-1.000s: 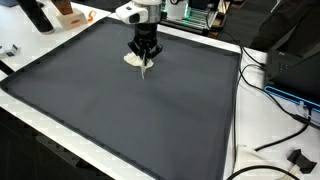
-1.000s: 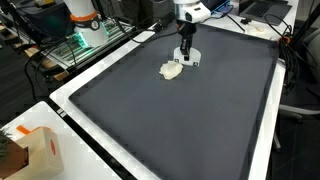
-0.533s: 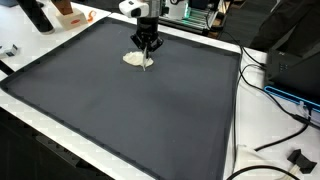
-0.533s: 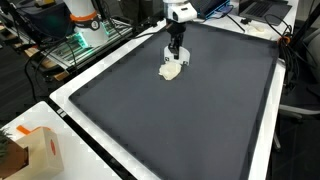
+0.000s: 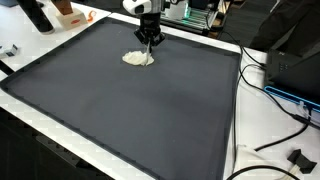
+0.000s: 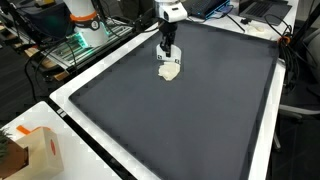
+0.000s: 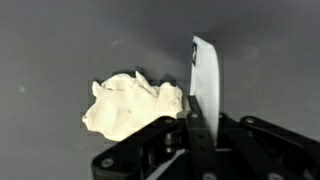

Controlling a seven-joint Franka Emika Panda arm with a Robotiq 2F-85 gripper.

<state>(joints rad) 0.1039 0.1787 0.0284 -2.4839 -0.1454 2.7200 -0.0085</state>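
A dark mat (image 5: 130,110) covers most of the white bench (image 5: 262,115). At the mat's 3 o'clock, black cables (image 5: 283,135) trail near a plug (image 5: 297,158). At 10 o'clock stands what may be a dark bottle (image 5: 35,14). In an exterior view, a cardboard box (image 6: 40,152) sits at 7 o'clock.

Over the last second the tool (image 5: 151,41), carrying the white strip (image 7: 205,85) along in its grip, has drawn back toward the far edge of the desk. The strip still reaches the edge of the crumpled white lump (image 5: 137,58), which now lies mostly uncovered in front of it in both exterior views.
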